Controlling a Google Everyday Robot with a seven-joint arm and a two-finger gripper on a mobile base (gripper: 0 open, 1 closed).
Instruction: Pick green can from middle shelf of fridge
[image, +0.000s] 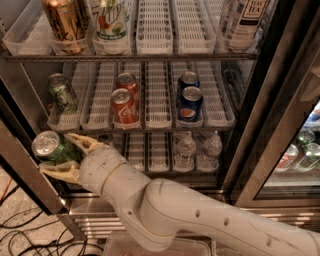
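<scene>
The gripper sits below and left of the middle shelf, outside the fridge, jaws clamped on the tilted green can from 2 sides. A 2nd green can stands in that shelf's leftmost lane. Risk imo: the grip looks off-centre, so a quick swing could let the can slip out, or knock it against the door frame down-left of the shelf.

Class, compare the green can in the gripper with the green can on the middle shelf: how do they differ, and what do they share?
The held green can sits in the gripper at lower left; the shelved green can stands in the leftmost lane of the middle shelf. The held green can tilts, top towards the camera; the shelved green can looks upright. Both are green with silver tops.
</scene>
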